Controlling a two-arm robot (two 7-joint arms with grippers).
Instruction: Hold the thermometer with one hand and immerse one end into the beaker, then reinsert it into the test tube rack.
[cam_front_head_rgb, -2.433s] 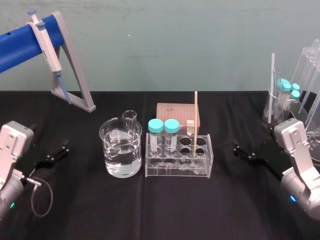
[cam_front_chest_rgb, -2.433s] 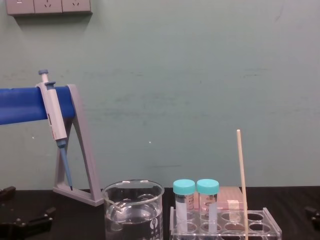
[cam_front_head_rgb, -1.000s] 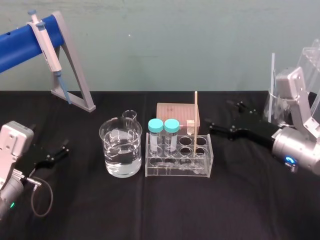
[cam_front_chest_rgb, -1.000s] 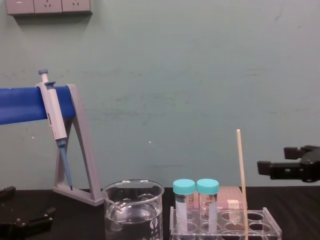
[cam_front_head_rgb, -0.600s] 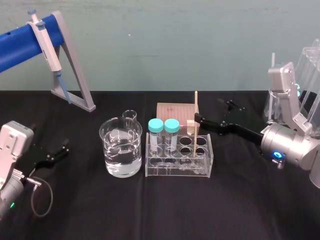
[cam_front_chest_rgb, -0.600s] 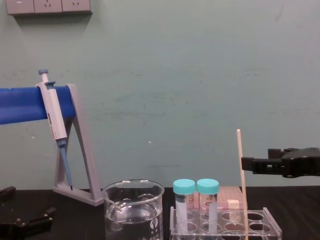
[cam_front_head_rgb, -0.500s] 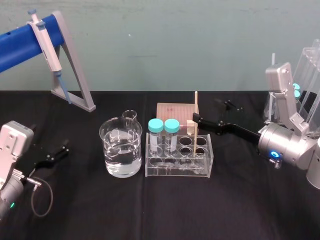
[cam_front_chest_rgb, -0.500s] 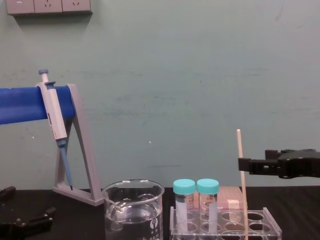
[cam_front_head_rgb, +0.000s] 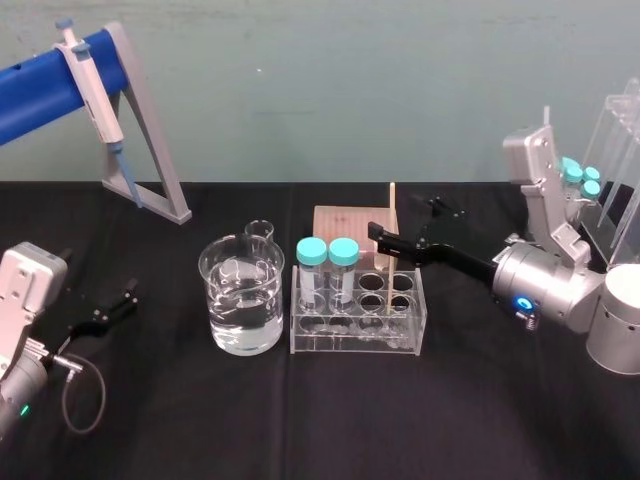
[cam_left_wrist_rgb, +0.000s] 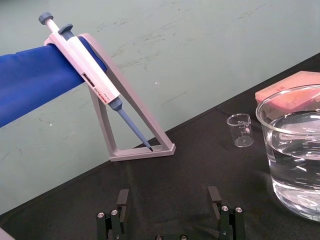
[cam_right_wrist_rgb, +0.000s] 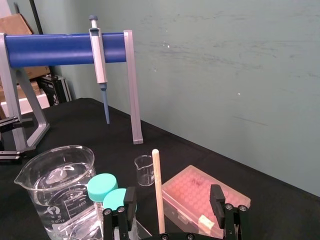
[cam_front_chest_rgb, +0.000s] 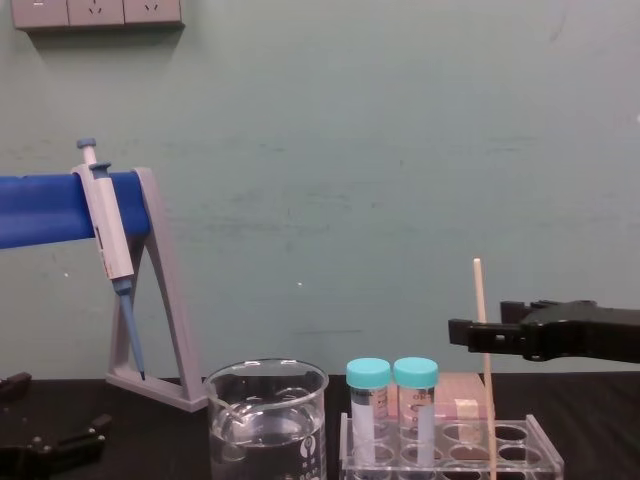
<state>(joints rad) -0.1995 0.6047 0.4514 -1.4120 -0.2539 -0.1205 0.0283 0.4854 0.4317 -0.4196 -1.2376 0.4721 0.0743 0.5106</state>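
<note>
Thermometer (cam_front_head_rgb: 391, 222) stands in the rack (cam_front_head_rgb: 352, 344) between open fingers (cam_right_wrist_rgb: 130, 199) of the right end effector (cam_right_wrist_rgb: 173, 200).

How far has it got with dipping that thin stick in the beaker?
Barely started. Nothing looks finished: the thermometer stands in the rack, not lifted. In hand: the right gripper is at it, open fingers either side, not gripping. Left to do: grip, lift, dip one end in the beaker, then put it back in the rack. The left gripper is parked open on the left.
</note>
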